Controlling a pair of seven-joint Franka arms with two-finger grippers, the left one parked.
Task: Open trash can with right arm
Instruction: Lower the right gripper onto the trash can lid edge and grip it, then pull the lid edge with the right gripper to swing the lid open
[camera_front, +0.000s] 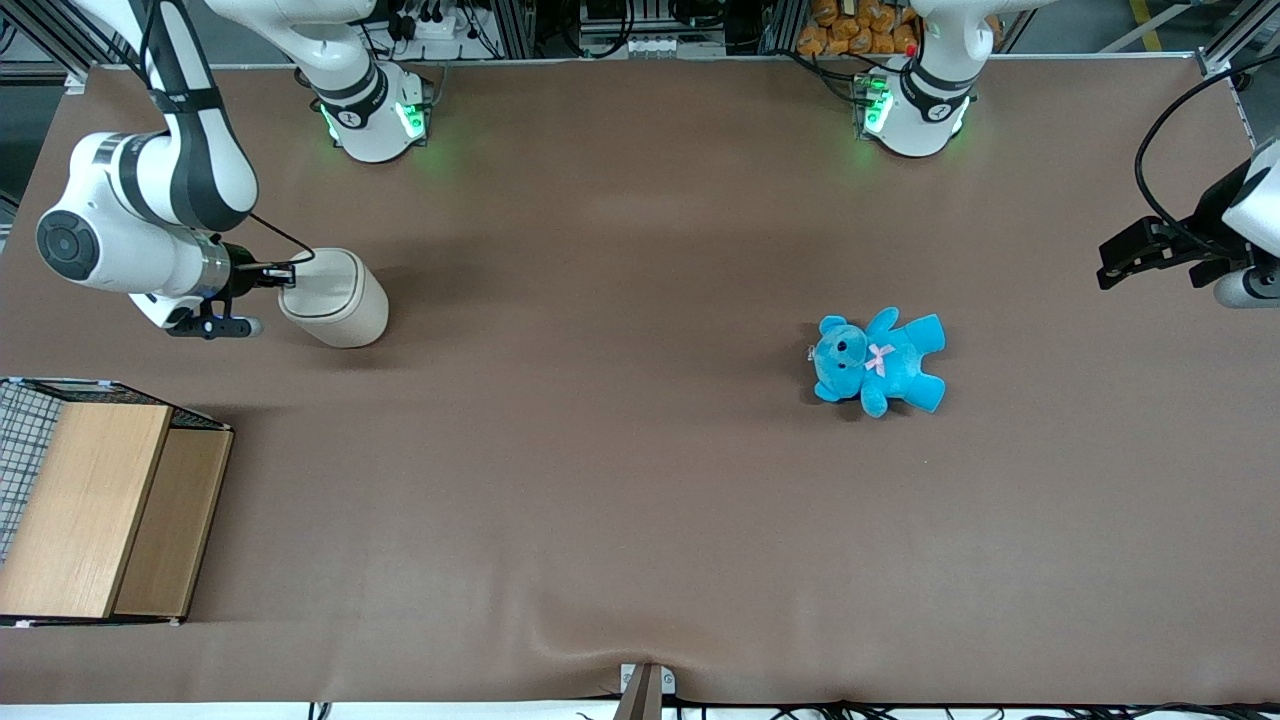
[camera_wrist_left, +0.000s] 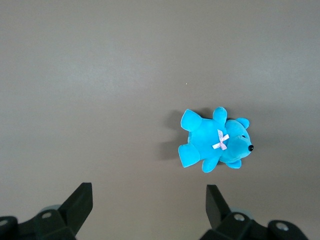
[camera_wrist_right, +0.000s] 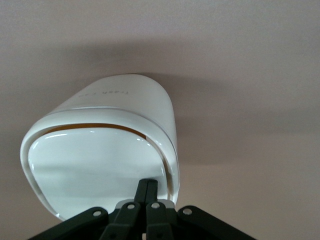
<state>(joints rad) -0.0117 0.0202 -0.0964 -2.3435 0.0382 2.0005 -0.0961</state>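
The cream-white trash can (camera_front: 340, 300) stands toward the working arm's end of the table. The right arm (camera_front: 150, 215) reaches to it from the side. My slim black gripper (camera_front: 283, 274) is at the lid's edge, level with the top of the bin. In the right wrist view the gripper (camera_wrist_right: 148, 183) is shut, both fingers pressed together with nothing between them. Their tips rest on the glossy lid (camera_wrist_right: 95, 167) near its rim. A thin tan slit (camera_wrist_right: 95, 126) shows along the lid's edge farthest from the fingers.
A wooden box (camera_front: 90, 510) with a wire basket (camera_front: 22, 440) beside it sits at the table's edge, nearer the front camera than the trash can. A blue teddy (camera_front: 880, 360) lies toward the parked arm's end, also in the left wrist view (camera_wrist_left: 215, 144).
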